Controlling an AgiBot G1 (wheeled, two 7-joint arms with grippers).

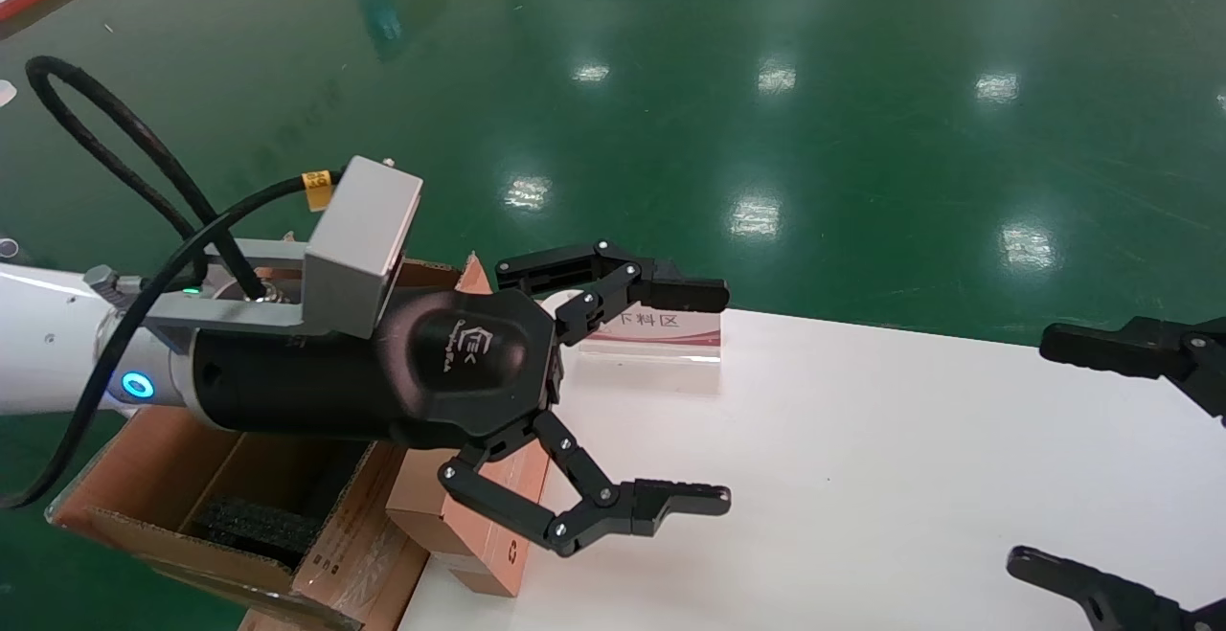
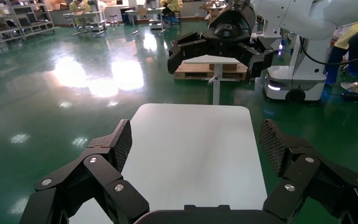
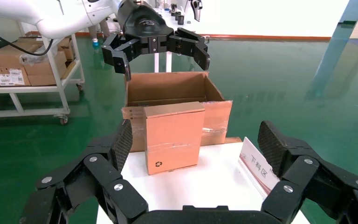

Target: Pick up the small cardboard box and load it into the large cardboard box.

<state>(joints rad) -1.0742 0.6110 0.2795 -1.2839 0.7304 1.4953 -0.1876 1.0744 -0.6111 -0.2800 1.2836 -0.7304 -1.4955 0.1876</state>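
Lower left of the head view: large cardboard box [image 1: 206, 478] parked off the tabletop's [image 1: 862, 478] left edge, flaps up, black foam [image 1: 244, 526] showing inside, probably staged there for a short transfer. Just right of it, small cardboard box [image 1: 479, 516] stood on end at the tabletop edge, leaning on or touching the carton's flap, recycling mark low on its face. Centre left: left tool [image 1: 704, 396] reached out level above both boxes, jaws spread wide, nothing held. Behind it, a small sign [image 1: 661, 334]. Far right edge: right tool [image 1: 1054, 459] hovered over the tabletop, jaws likewise apart, empty, facing the small box.
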